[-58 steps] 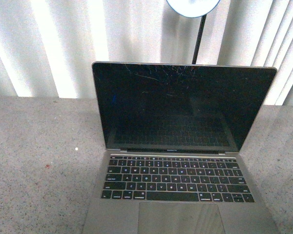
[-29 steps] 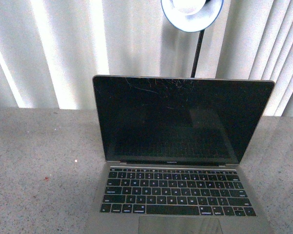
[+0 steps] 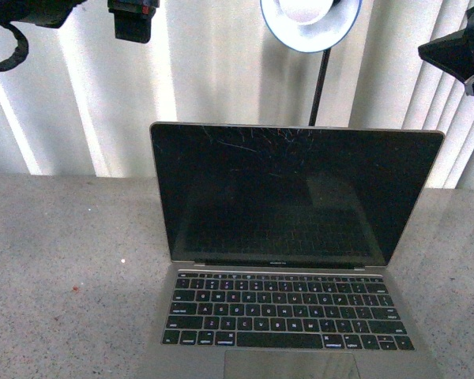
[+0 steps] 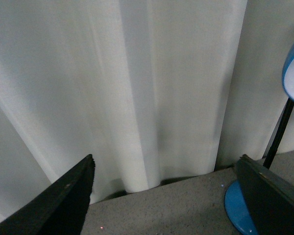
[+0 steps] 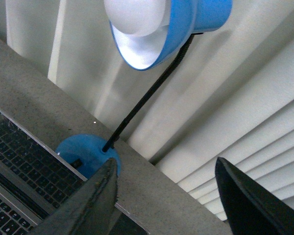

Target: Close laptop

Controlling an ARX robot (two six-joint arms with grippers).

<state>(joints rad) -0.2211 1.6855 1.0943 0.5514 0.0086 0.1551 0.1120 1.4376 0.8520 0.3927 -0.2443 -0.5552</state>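
Here the laptop (image 3: 292, 260) stands open on the table (image 3: 63, 260), its screen (image 3: 284, 189) upright. High to either side, the left hand (image 4: 166, 161) and right hand (image 5: 165, 164) hang spread wide, holding nothing; a blue lamp (image 5: 157, 29) stands behind.

From the front, the laptop (image 3: 296, 260) runs off the bottom edge, its trackpad (image 3: 292, 365) mostly lost. The lamp (image 3: 310, 20) is clipped at the top edge, its base hidden behind the screen (image 3: 292, 193).

The left claw (image 3: 132, 24) and right claw (image 3: 456, 52) have come into view overhead.
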